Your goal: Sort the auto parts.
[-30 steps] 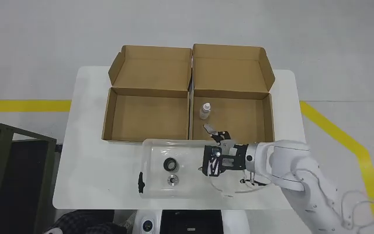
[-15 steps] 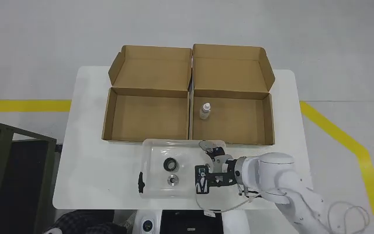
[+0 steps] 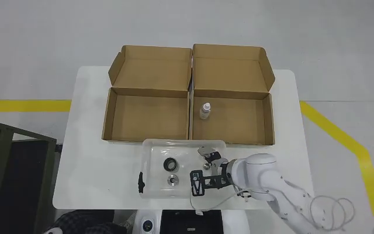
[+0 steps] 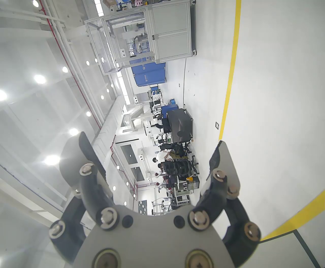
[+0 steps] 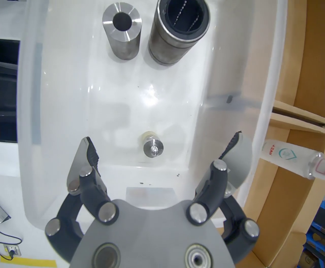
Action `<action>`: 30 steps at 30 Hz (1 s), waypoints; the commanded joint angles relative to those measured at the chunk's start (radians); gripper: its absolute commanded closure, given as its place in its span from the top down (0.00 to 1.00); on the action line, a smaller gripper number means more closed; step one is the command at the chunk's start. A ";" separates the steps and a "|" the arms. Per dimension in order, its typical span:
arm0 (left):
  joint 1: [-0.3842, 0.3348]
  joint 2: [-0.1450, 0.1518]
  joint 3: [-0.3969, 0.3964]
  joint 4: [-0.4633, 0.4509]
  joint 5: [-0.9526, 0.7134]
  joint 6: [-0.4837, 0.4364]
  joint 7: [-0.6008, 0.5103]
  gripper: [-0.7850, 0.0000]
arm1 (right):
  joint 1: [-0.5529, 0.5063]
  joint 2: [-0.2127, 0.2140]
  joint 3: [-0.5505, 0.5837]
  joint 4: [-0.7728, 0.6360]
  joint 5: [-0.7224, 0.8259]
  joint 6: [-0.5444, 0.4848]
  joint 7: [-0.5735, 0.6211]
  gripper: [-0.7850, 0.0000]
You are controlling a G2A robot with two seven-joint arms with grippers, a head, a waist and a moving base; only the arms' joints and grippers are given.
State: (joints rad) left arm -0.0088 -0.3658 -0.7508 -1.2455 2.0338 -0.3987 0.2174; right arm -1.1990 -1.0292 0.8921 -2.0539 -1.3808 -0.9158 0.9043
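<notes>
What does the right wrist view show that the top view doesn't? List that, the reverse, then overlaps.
Right wrist alone: ball rows inside the linear bearing, slits across the steel sleeve. Top alone: whole left cardboard box, black part at one end of the clear bin. Shared: bin, bearing, sleeve, bottle in the right box, open right gripper.

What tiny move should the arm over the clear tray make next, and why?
Probably lower straight down around the small metal stud. The right arm's jaws stand open above the clear tray, and the stud stands upright, lined up between them and untouched, so it seems the likeliest next pick.
</notes>
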 commanded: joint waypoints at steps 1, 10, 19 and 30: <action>0.000 0.000 0.000 0.000 0.000 0.000 0.000 1.00 | 0.011 0.003 -0.021 0.014 -0.006 0.007 0.007 1.00; 0.000 0.000 0.000 0.000 0.000 0.000 0.000 1.00 | 0.062 0.013 -0.090 0.050 0.013 0.048 0.048 0.95; 0.000 0.000 0.000 0.000 0.000 0.000 0.000 1.00 | 0.097 0.023 -0.126 0.063 0.039 0.089 0.089 0.58; 0.000 0.000 0.000 0.000 0.000 0.000 0.000 1.00 | 0.139 0.029 -0.167 0.081 0.061 0.116 0.116 0.19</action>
State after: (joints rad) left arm -0.0088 -0.3658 -0.7508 -1.2455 2.0338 -0.3987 0.2174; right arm -1.0639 -1.0012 0.7313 -1.9729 -1.3142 -0.8025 1.0175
